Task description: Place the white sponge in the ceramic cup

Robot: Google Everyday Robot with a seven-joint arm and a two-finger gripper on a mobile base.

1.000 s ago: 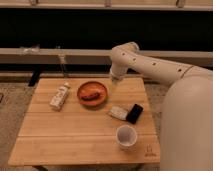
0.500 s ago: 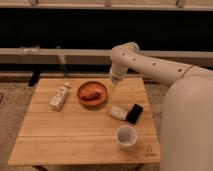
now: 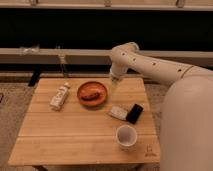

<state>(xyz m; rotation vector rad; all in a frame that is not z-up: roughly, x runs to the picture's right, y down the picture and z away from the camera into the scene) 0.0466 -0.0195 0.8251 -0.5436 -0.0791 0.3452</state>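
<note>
The white sponge (image 3: 118,112) lies flat on the wooden table (image 3: 70,130), right of centre, touching a black glossy slab (image 3: 134,113). The ceramic cup (image 3: 126,136) stands upright near the table's front right edge, just in front of the sponge. My gripper (image 3: 113,84) hangs from the white arm (image 3: 150,62) above the back of the table, to the right of the orange bowl (image 3: 92,93) and behind the sponge, clear of both.
The orange bowl holds something reddish. A white bottle (image 3: 59,96) lies on the left of the table. A bench or ledge (image 3: 55,54) runs behind the table. My large white body (image 3: 187,125) fills the right side.
</note>
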